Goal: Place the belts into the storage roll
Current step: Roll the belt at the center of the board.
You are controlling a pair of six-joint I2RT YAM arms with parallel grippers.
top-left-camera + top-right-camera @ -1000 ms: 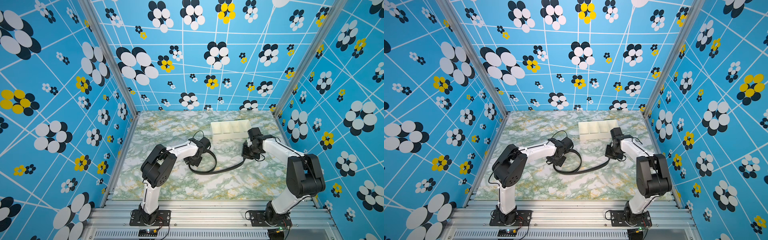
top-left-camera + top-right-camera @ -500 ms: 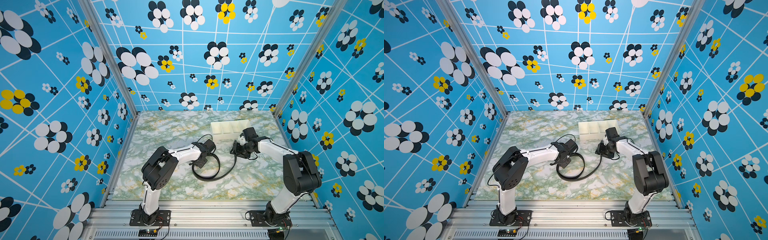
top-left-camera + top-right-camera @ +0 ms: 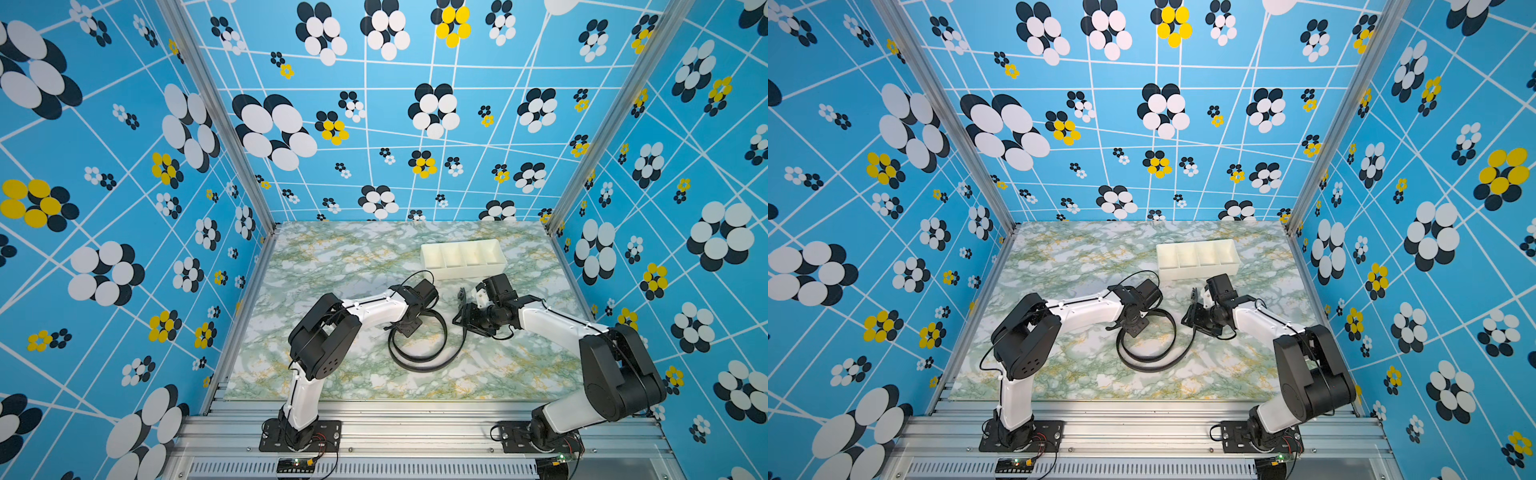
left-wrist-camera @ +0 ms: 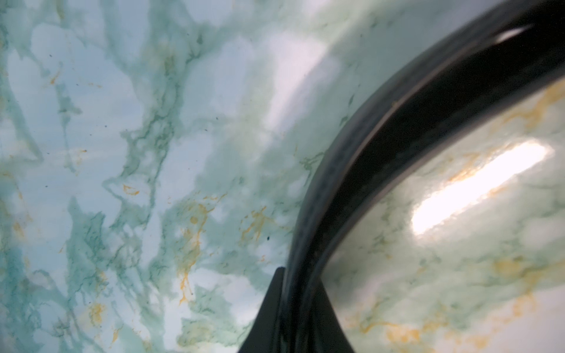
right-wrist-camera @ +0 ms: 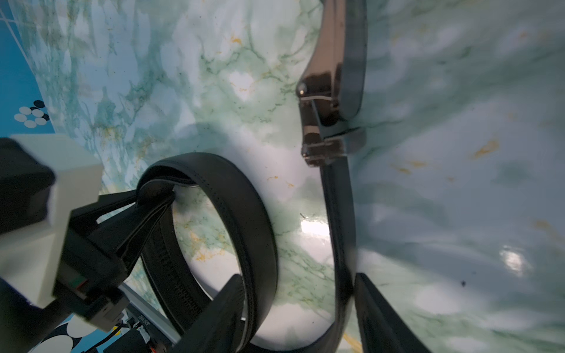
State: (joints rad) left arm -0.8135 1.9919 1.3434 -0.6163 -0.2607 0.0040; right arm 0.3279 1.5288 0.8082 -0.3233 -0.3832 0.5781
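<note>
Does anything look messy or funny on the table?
Yes, the belt: it sprawls in a loose, lopsided coil on the table, outside the tray, pinched by the left gripper. Nothing looks broken or spilled.

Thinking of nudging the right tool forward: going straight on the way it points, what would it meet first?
Probably the belt: it runs between the right tool's open fingers, and the buckle sits further along that line. Behind it is the table, though depth is hard to judge.
</note>
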